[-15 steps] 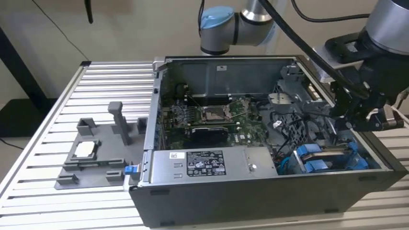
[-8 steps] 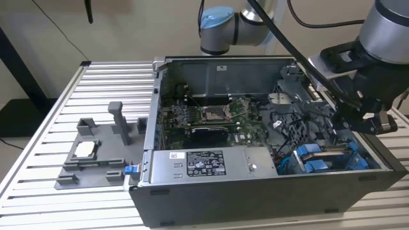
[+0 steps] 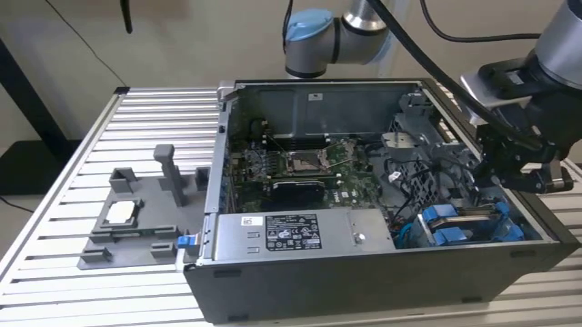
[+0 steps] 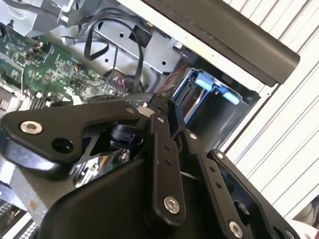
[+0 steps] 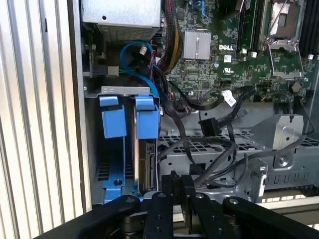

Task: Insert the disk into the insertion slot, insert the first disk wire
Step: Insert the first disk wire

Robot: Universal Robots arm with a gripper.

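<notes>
**Disk seated, wire left to do**

In the exterior view the open computer case lies on the slatted table. The insertion slot sits at about 4 o'clock from the motherboard, beside the silver power-supply box.

In the first wrist view the disk stands edge-on inside that slot, directly under one of the two blue clips. I judge the first step done. The bay next to it looks empty.

The wire step looks unfinished. A black cable with a flat connector lies loose over the perforated metal drive cage, near the disk but apart from it. No connector can be seen plugged into the disk's edge, though that end is partly hidden behind the tool.

The gripper hangs over the case's edge at about 3 o'clock in the exterior view, just above the slot. In both wrist views its fingers appear nearly closed, most likely on something thin, though I can't make out what. It is nearest to the seated disk and the slot's end, and touches neither as far as I can tell.
</notes>
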